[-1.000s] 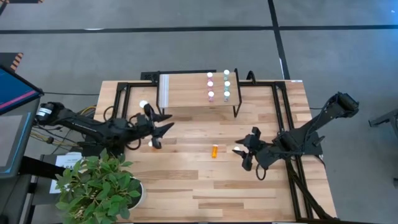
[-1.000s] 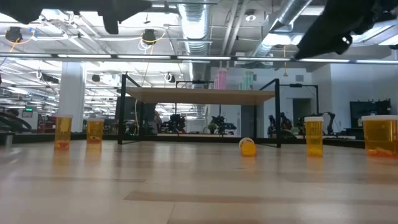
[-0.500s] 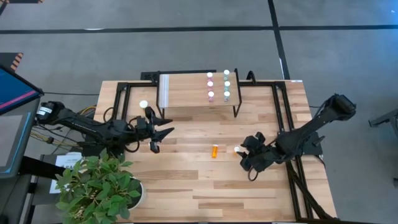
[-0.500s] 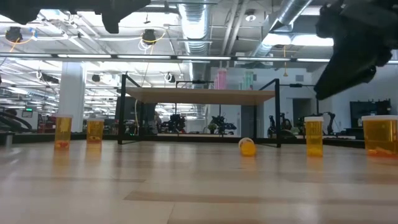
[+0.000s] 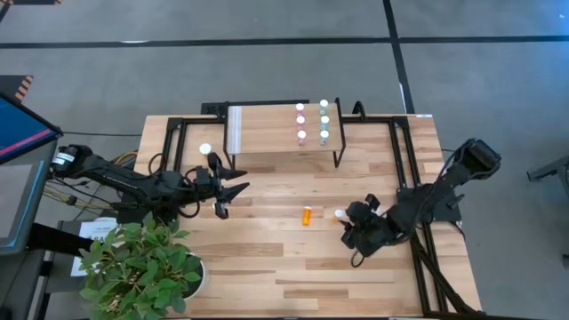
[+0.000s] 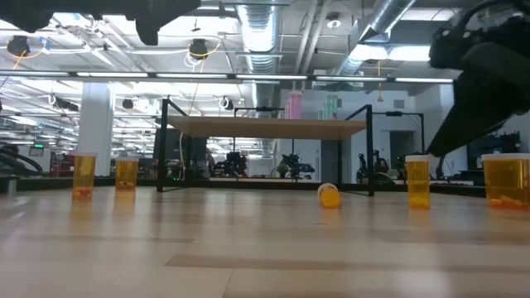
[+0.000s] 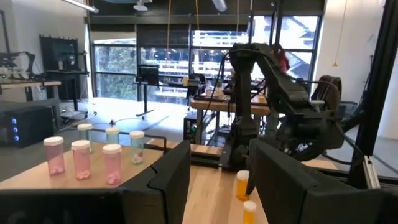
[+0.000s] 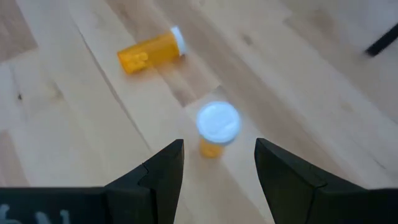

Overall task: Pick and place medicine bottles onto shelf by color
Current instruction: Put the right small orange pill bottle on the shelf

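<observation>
The right tool (image 8: 214, 167) is hanging just above a small upright orange bottle (image 8: 214, 134), its two fingers spread apart with the white cap sitting in line with the gap between them, nothing gripped yet. That bottle looks light and stiff, a hard plastic cylinder that I would expect to tip or skid at a sideways nudge, so the sensible hold is across the body just under the cap, fingers closing squarely on both sides. A second orange bottle (image 8: 151, 51) is lying on its side a little beyond the fingertips, well apart from the upright one; being round, it will probably roll if bumped.

The left tool (image 5: 220, 188) is waiting over the desk (image 5: 267, 267) beside the shelf's end, jaws partly apart and holding nothing, with a white-capped bottle (image 5: 205, 149) standing near it.

The shelf (image 5: 267, 133) is carrying pink bottles (image 5: 300, 121) and pale green bottles (image 5: 324, 118) in two neat rows, standing far ahead of the right tool.

The desk is smooth pale planking, likely slippery under plastic. A potted plant (image 5: 142, 267) is sitting at the left arm's corner. Behind, the room is showing more benches, ceiling ducts and bright lamps.
</observation>
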